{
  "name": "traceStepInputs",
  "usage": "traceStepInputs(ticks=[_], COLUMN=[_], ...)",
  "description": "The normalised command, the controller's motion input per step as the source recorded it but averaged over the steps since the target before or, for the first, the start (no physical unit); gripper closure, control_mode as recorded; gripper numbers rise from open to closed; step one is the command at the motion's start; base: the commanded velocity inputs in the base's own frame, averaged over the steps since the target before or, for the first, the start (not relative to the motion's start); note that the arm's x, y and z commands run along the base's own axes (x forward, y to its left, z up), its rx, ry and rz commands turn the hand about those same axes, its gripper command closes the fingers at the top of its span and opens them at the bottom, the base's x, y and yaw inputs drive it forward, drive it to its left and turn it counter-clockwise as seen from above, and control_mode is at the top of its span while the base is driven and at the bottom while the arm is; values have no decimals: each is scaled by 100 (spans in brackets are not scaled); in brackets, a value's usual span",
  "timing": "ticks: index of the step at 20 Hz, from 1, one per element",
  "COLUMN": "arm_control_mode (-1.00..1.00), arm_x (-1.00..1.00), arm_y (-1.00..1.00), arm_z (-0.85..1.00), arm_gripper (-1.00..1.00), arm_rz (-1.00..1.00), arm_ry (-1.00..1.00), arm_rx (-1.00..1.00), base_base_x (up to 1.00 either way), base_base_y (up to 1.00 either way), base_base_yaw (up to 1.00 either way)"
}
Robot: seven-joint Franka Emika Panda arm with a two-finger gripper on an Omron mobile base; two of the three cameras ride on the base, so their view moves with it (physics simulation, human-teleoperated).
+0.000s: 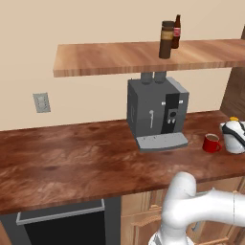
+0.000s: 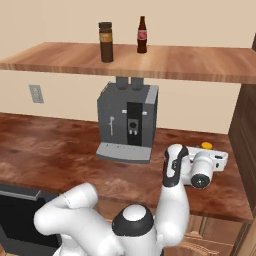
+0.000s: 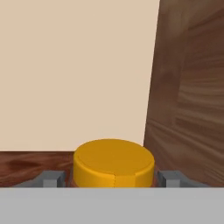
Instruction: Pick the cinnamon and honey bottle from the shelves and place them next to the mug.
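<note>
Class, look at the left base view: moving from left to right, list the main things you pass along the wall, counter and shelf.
wall socket → coffee machine → cinnamon → slim brown bottle → mug → end effector, at the right edge beside the mug.

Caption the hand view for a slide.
Gripper astride the honey bottle's yellow cap, counter below, beige wall behind.
</note>
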Motion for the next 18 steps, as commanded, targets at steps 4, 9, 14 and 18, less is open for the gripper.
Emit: traceStepInputs(ticks=[4, 9, 14, 18], arm_control_mode=[-100, -100, -100, -100], arm_x=[1, 18, 12, 23], arm_y=[-18, -31, -10, 0], arm_z=[-18, -27, -2, -26], arm_gripper=[100, 100, 100, 100], arm_rz=[0, 0, 0, 0], arm_ry=[0, 0, 0, 0], arm_rx=[0, 0, 0, 0], base_base_x=[0, 0, 0, 0], base_base_y=[0, 0, 0, 0], base_base_yaw=[0, 0, 0, 0])
